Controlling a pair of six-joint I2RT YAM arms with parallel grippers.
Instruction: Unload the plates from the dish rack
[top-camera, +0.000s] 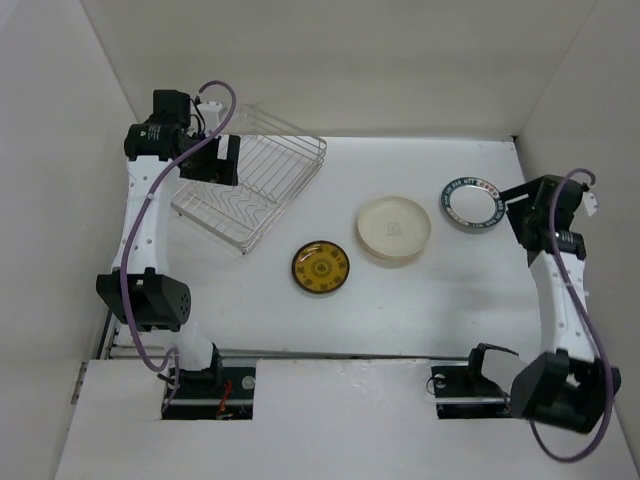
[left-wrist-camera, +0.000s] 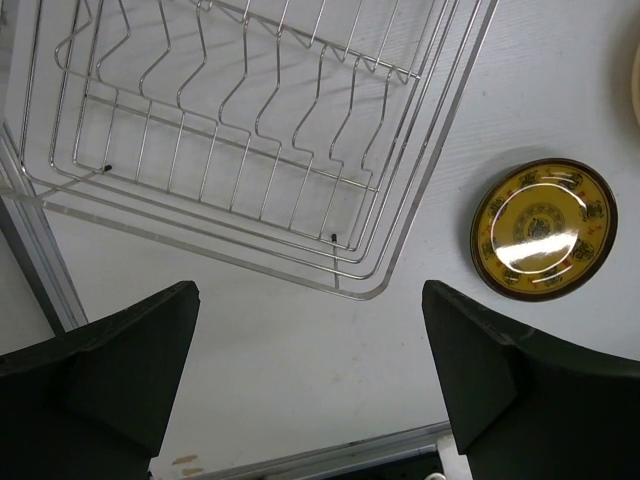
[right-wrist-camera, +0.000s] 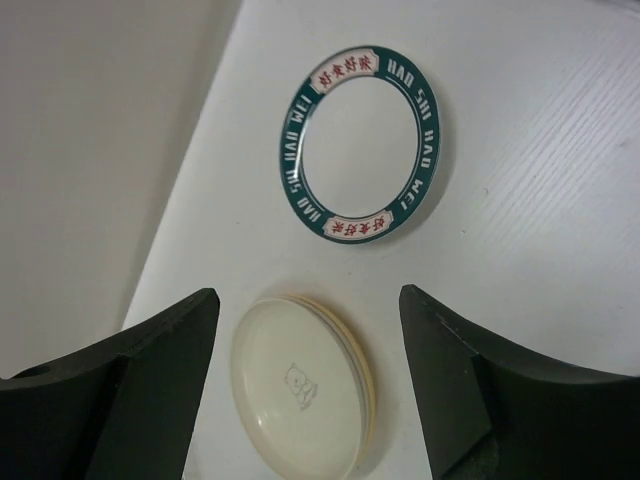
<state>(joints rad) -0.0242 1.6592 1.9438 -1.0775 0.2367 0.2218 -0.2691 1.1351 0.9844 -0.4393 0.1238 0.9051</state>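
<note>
Empty dish rack (top-camera: 250, 190). Flat on bench (top-camera: 450, 300): dark gold plate (top-camera: 320, 268), cream plate (top-camera: 394, 228), teal-rim plate (top-camera: 473, 203). Spread wide, holding nothing: left gripper (left-wrist-camera: 310, 295), right gripper (right-wrist-camera: 308, 293). All plates probably hard, slippery, breakable; take by rim.

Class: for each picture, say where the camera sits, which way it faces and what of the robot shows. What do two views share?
Top external: above and behind the robot, facing down on the table; left arm and right arm show.
Left wrist: on the left arm, facing down at the dish rack and dark gold plate; open left gripper shows.
Right wrist: on the right arm, facing the teal-rimmed plate and cream plate; open right gripper shows.
Shared by top and left wrist: the dish rack.
</note>
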